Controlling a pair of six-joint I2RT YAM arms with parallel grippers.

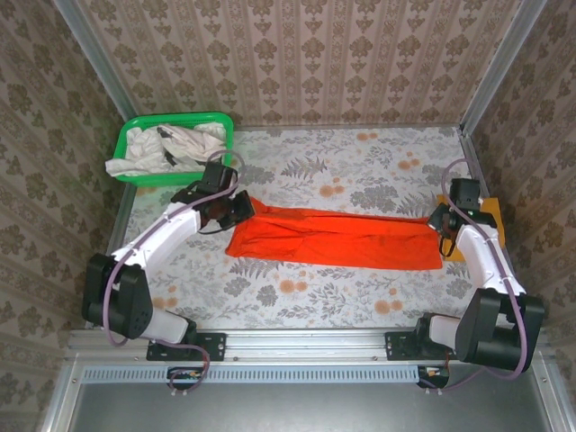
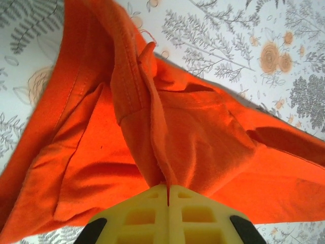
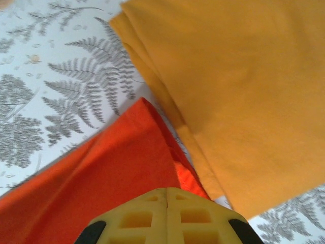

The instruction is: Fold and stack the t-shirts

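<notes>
Left hand (image 2: 167, 189) and right hand (image 3: 167, 193) both pinched shut on the bright orange-red cloth t-shirt (image 1: 333, 238); right's thin corner grip might slip loose.

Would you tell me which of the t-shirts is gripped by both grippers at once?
The orange-red t-shirt, stretched between the left gripper and the right gripper. The mustard yellow t-shirt lies folded and free; the off-white t-shirts sit in the green basket.

No legible text, labels or numbers
</notes>
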